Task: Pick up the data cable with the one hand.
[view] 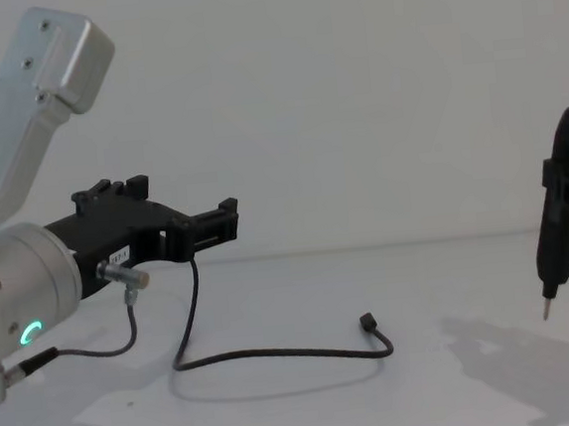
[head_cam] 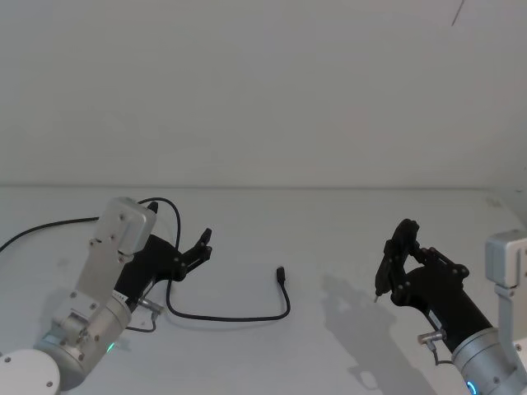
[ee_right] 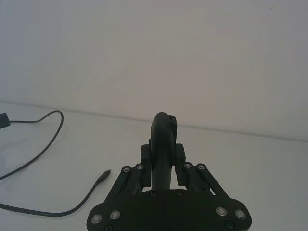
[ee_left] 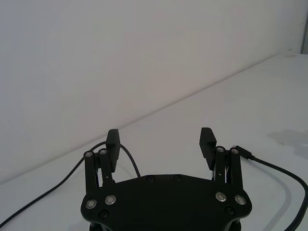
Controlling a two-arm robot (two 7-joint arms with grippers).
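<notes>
Data cable (head_cam: 239,317) is lying loose on the white table (head_cam: 329,222), running in from the left edge, looping past the left arm and curving round to its small plug (head_cam: 281,271) near the middle. Left gripper (head_cam: 205,244) is hovering well above the cable's left stretch, jaws spread wide and grasping nothing. Right gripper (head_cam: 403,239) is hanging well apart on the right, clamping a pen-like tool (head_cam: 381,276) tip down.

— What stands behind the table (head_cam: 329,222)?
— A plain white wall (head_cam: 263,90), bare but for a thin dark line (head_cam: 456,12) near its upper right corner.
— And the tabletop?
— White and matte, meeting the wall in a straight seam. Soft grey shadows (head_cam: 350,300) lie on its right side.
</notes>
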